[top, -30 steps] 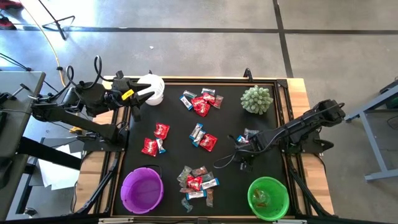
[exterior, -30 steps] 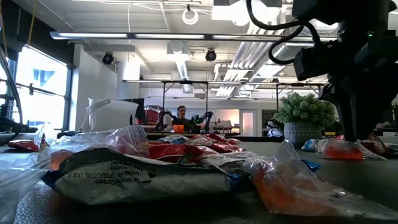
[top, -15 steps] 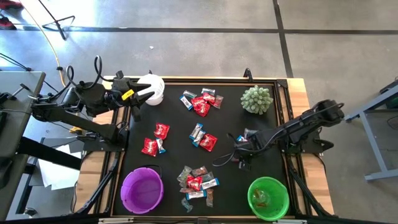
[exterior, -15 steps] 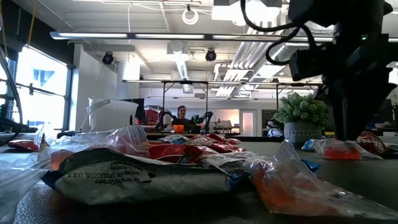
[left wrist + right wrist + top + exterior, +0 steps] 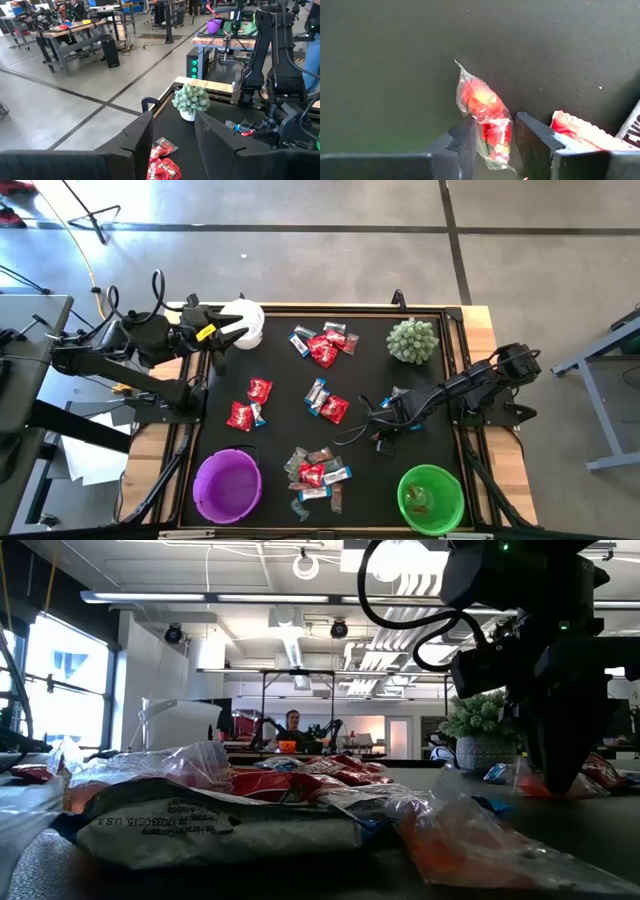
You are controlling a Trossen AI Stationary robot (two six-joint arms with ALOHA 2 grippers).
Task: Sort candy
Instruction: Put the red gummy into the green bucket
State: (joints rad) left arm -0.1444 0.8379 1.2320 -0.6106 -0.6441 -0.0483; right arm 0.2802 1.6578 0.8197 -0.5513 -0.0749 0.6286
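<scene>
The bench (image 5: 280, 415) carries a black mat with three bowls at its edges: a purple bowl (image 5: 228, 485) at the near left, a green bowl (image 5: 431, 498) at the near right, and a white bowl (image 5: 243, 323) at the far left. A spiky pale green plant (image 5: 412, 339) stands at the far right. The candy (image 5: 322, 346) lies in loose clusters across the mat: one group near the far middle, a pair of red packets left of centre, a few pieces at the centre, and a mixed heap near the front edge between the purple and green bowls.

The left claw (image 5: 172, 140) waits over the white bowl at the far left corner, its two fingers parted with nothing between them.

The right claw (image 5: 492, 137) is low over the mat to the right of centre, its fingers narrowly apart on either side of one red sweet in a clear wrapper (image 5: 485, 117). The wrapper sits in the gap, but I cannot tell whether the fingers press on it yet. Another red packet (image 5: 580, 132) lies just beside it.

Judging by looks, each sweet is very light, with a thin, crinkly, slick wrapper that will crumple and may slide out of a loose pinch. The twisted clear tail gives little to hold, so the firm red body in the middle is the better place to grip.
</scene>
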